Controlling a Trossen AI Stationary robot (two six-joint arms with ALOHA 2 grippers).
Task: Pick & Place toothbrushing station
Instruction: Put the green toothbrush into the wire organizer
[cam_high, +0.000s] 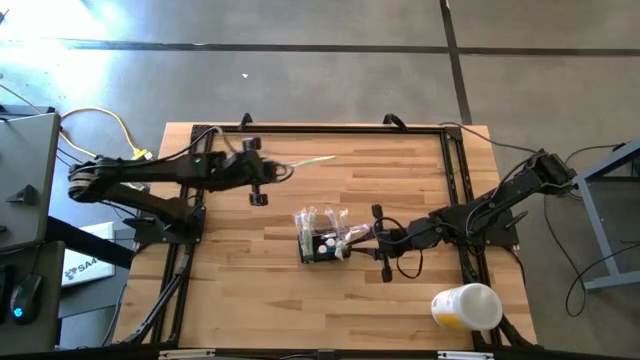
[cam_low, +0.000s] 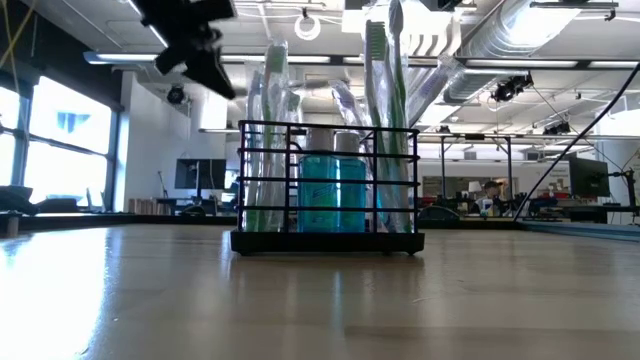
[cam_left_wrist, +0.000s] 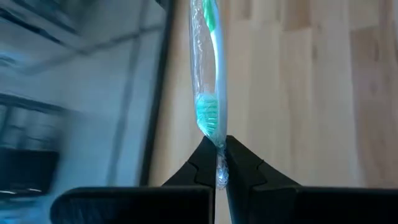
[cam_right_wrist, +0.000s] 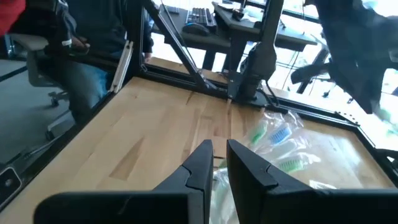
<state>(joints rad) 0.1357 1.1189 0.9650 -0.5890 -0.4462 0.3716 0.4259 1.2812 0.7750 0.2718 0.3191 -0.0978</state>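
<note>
The black wire caddy (cam_high: 320, 245) stands on the wooden table near its middle and holds several wrapped toothbrushes and two small teal bottles (cam_low: 335, 195). My left gripper (cam_high: 272, 172) is raised over the far left of the table, shut on a wrapped green-and-white toothbrush (cam_left_wrist: 211, 68). It also shows in the low view (cam_low: 200, 50). My right gripper (cam_high: 365, 233) is just right of the caddy, its fingers nearly shut and empty. My left gripper pinches the wrapped toothbrush just past its bristle head (cam_left_wrist: 218, 148) between its two fingertips. The toothbrush runs straight out ahead of the fingers, lifted clear of the table, its handle toward the table's right (cam_high: 315, 160). My right gripper holds nothing between its two fingers, coming level from the table's right.
A white-and-yellow cup (cam_high: 465, 307) lies on its side at the table's near right corner. A black frame (cam_high: 455, 180) runs around the tabletop. Bare wood lies left of the caddy and along the near side. A person (cam_right_wrist: 68, 56) sits beyond the table's edge.
</note>
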